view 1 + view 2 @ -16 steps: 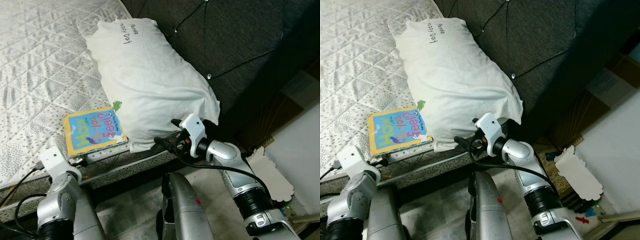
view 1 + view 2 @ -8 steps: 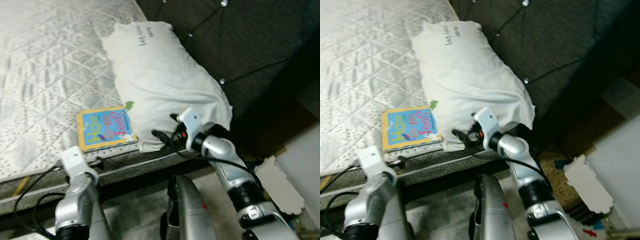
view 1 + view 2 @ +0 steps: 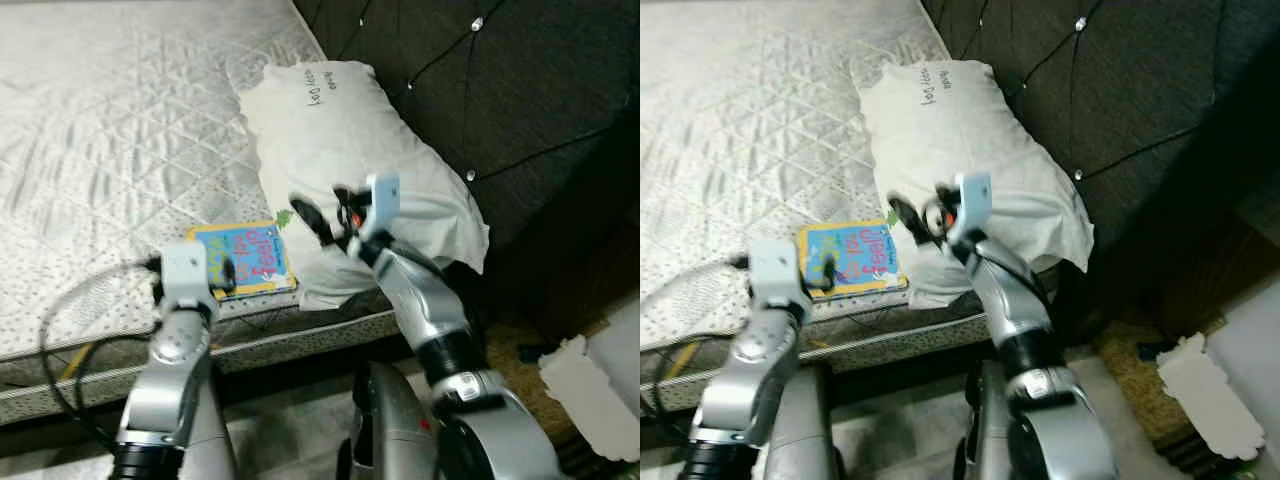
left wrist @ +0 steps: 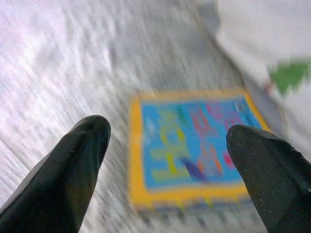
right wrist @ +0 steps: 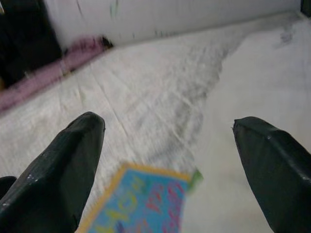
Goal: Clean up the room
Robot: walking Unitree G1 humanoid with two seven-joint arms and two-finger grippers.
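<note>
On bed [image 3: 90, 150]: book [image 3: 245, 262] beside pillow [image 3: 350, 150]; left claw [image 4: 167, 170] spread wide above book, empty; right claw [image 5: 170, 170] spread wide over pillow, empty

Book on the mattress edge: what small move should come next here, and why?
Probably ease the left end effector up and forward, away from the book. Its fingers are open and straddle the book in the left wrist view, not touching it. The book lies flat beside the pillow, near the mattress edge. The right end effector hovers open over the pillow.
</note>
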